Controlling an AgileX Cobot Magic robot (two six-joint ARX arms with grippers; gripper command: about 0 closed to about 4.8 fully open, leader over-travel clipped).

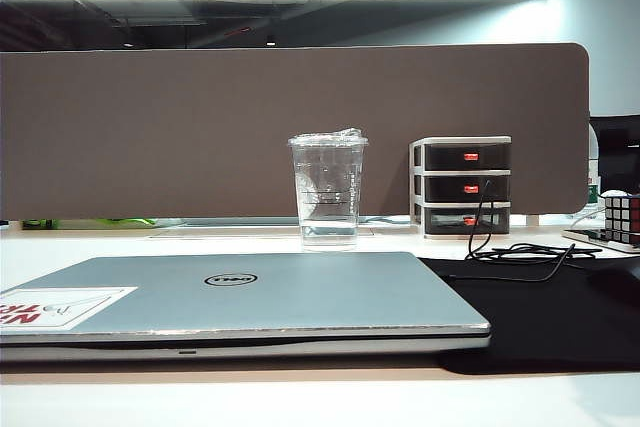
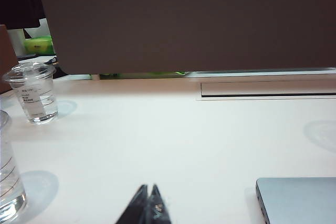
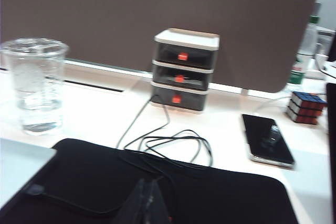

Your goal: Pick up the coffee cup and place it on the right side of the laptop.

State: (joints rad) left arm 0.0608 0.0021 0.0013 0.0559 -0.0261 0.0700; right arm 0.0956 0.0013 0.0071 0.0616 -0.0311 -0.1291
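Dell badge marks the laptop [image 1: 240, 297] before the cup [image 1: 327, 190]; left gripper [image 2: 149, 203] and right gripper [image 3: 149, 203] sit pressed together, raised over the table.

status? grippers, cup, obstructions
Left gripper and right gripper shut, empty, raised over table. Coffee cup upright behind laptop. Cable on black mat right.

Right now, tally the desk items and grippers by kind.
Clear cups: 3 (coffee cup, small cup, cut-off cup)
Laptop: 1
Drawer unit: 1
Phone: 1
Puzzle cube: 1
Cable: 1
Black mat: 1
Grippers: 2 (left gripper over bare table, right gripper over mat, both shut)
Total: 11
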